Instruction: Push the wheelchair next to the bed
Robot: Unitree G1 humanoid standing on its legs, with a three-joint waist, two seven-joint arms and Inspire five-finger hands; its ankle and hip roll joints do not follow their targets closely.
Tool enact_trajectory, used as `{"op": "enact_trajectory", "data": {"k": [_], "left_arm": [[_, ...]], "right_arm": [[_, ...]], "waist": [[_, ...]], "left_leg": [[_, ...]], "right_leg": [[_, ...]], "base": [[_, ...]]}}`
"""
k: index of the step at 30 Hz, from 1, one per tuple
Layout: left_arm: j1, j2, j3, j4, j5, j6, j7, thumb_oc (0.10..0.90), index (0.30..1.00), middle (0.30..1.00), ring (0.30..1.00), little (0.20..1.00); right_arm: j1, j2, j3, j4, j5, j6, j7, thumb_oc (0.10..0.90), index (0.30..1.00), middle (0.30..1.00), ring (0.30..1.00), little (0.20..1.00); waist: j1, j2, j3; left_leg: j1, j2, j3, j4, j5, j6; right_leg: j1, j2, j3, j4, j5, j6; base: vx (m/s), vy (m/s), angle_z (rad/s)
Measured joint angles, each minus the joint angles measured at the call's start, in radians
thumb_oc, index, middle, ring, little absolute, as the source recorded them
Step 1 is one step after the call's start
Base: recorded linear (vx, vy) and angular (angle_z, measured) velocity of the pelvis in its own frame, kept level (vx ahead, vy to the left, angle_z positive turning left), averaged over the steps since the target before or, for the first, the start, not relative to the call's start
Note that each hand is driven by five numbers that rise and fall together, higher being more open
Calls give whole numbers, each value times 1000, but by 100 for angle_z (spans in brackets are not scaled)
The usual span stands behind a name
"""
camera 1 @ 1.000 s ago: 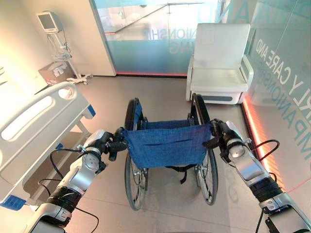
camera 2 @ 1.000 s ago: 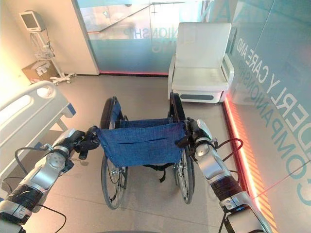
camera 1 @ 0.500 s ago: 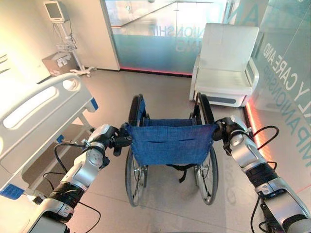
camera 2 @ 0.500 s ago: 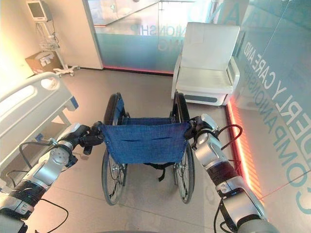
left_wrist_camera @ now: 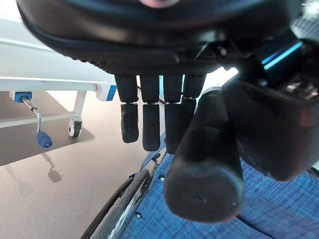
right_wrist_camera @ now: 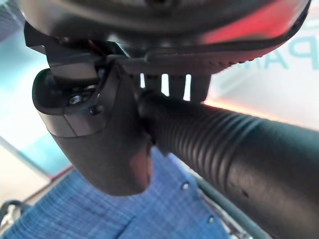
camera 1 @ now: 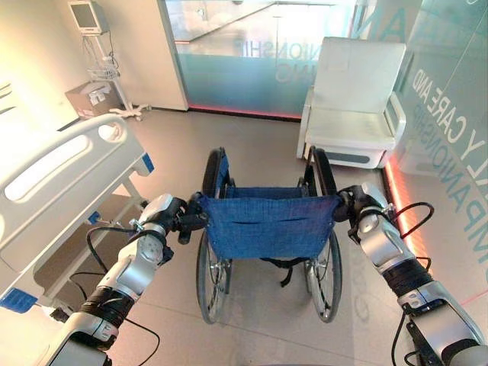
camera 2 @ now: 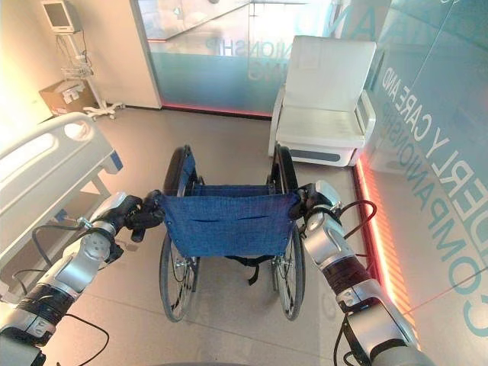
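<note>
Up close in the left wrist view, the left hand hangs its fingers down straight behind the ribbed black left push handle, thumb on the near side, so the grip sits between thumb and fingers without a tight wrap. The right wrist view gives the other side: the right hand has its thumb pressed against the right push handle, the fingers behind it mostly hidden, and I cannot tell how far they curl. From the head, the whole layout opens out: the wheelchair, blue fabric back towards the robot, stands on the grey floor between both arms, left hand at one handle, right hand at the other. The hospital bed lies off to the robot's left, apart from the chair, with open floor between them. A white armchair sits ahead on the right by the glass wall, a monitor stand far left. Half a second on, chair and hands look the same; the right forearm has shifted slightly.
</note>
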Motion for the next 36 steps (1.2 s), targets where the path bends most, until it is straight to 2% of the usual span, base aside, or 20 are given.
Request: {"op": "enact_trajectory", "data": {"k": [7, 14, 17, 20, 22, 24, 25, 26, 27, 28, 29, 30, 31, 33, 34, 36], "left_arm": [[11, -19, 2, -2, 2, -7, 43, 400, 300, 300, 300, 300], [7, -29, -3, 3, -11, -2, 51, 400, 300, 300, 300, 300], [-35, -41, -37, 34, -22, 18, 60, 400, 300, 300, 300, 300], [-76, -46, -49, 45, -29, 28, 59, 400, 300, 300, 300, 300], [-101, -46, -54, 43, -29, 30, 53, 400, 300, 300, 300, 300], [-149, -44, -80, 44, -25, 46, 36, 400, 300, 300, 300, 300], [-156, -44, -84, 44, -24, 50, 31, 400, 300, 300, 300, 300], [-167, -48, -87, 46, -19, 51, 28, 400, 300, 300, 300, 300], [-184, -51, -92, 55, -16, 54, 26, 400, 300, 300, 300, 300], [-194, -51, -99, 62, -16, 58, 22, 400, 300, 300, 300, 300], [-210, -50, -106, 70, -16, 64, 12, 400, 300, 300, 300, 300], [-230, -50, -110, 89, -16, 61, 6, 400, 300, 300, 300, 300], [-245, -54, -117, 104, -16, 58, 6, 400, 300, 300, 300, 300], [-260, -59, -122, 125, -16, 52, 7, 400, 300, 300, 300, 300], [-267, -59, -127, 136, -17, 47, 7, 400, 300, 300, 300, 300], [-269, -45, -127, 134, -19, 48, 7, 400, 300, 300, 300, 300]], "right_arm": [[47, 4, -6, 3, 8, -76, -92, 400, 300, 300, 300, 300], [36, 5, 3, 45, 13, -117, -121, 400, 300, 300, 300, 300], [-10, 2, 17, 110, 43, -131, -131, 400, 300, 300, 300, 300], [-46, -4, 15, 151, 63, -153, -155, 400, 300, 300, 300, 300], [-59, -23, 15, 161, 85, -169, -166, 400, 300, 300, 300, 300], [-61, -52, 11, 165, 110, -190, -167, 400, 300, 300, 300, 300], [-61, -56, 11, 165, 118, -191, -168, 400, 300, 300, 300, 300], [-57, -66, 11, 168, 121, -199, -168, 400, 300, 300, 300, 300], [-61, -70, 8, 173, 121, -216, -173, 400, 300, 300, 300, 300], [-60, -70, 7, 175, 122, -216, -173, 400, 300, 300, 300, 300], [-60, -70, 4, 176, 123, -216, -173, 400, 300, 300, 300, 300], [-60, -70, 1, 180, 125, -216, -173, 400, 300, 300, 300, 300], [-63, -69, -1, 185, 125, -216, -173, 400, 300, 300, 300, 300], [-68, -64, -4, 201, 125, -225, -173, 400, 300, 300, 300, 300], [-68, -62, -7, 210, 129, -233, -173, 400, 300, 300, 300, 300], [-73, -43, -8, 218, 130, -237, -173, 400, 300, 300, 300, 300]], "waist": [[4, 0, 0], [9, 5, 2], [15, 13, 14], [14, 16, 58], [14, 10, 81], [10, -10, 116], [7, -17, 121], [8, -22, 134], [-11, -9, 160], [-24, -3, 164], [-36, -3, 167], [-40, -8, 170], [-44, -10, 171], [-52, -13, 169], [-49, -22, 164], [-36, -73, 134]], "left_leg": [[0, -1, 2, 0, 0, 0], [5, -3, 9, 0, 0, 1], [14, -4, 30, 6, 1, 4], [21, -8, 31, 22, -3, 10], [9, -17, 29, 56, -16, 28], [-2, -42, 27, 93, -32, 50], [0, -47, 27, 95, -32, 51], [17, -55, 21, 89, -34, 59], [32, -49, -6, 91, -29, 67], [29, -44, -14, 94, -30, 68], [17, -40, -29, 99, -30, 69], [4, -35, -36, 101, -31, 68], [-6, -31, -49, 103, -31, 68], [-12, -14, -70, 101, -31, 68], [-14, -8, -82, 93, -31, 67], [-26, -13, -79, 77, -45, 35]], "right_leg": [[1, -2, 0, 0, 0, 0], [3, -5, 3, 4, 3, 4], [2, -12, 4, 21, -2, 11], [-11, -23, 5, 85, -29, 16], [-52, -41, 4, 176, -67, 22], [-110, -84, 9, 345, -134, 36], [-115, -92, 10, 368, -145, 39], [-154, -112, 27, 457, -161, 53], [-199, -120, 35, 547, -165, 62], [-212, -124, 43, 526, -163, 65], [-215, -130, 64, 438, -150, 78], [-225, -152, 88, 335, -127, 111], [-230, -162, 90, 286, -120, 123], [-237, -160, 102, 308, -118, 126], [-233, -156, 105, 353, -121, 126], [-195, -156, 103, 333, -145, 103]], "base": [[15, 11, 0], [56, 74, -2], [79, 116, -3], [76, 99, 3], [131, 65, 4], [266, -21, 17], [216, -85, 15], [271, -176, 23], [275, -200, 32], [344, -291, 55], [242, -232, 55], [266, -287, 59], [145, -183, 46], [151, -212, 45], [275, -321, 43], [285, -283, 30]]}}
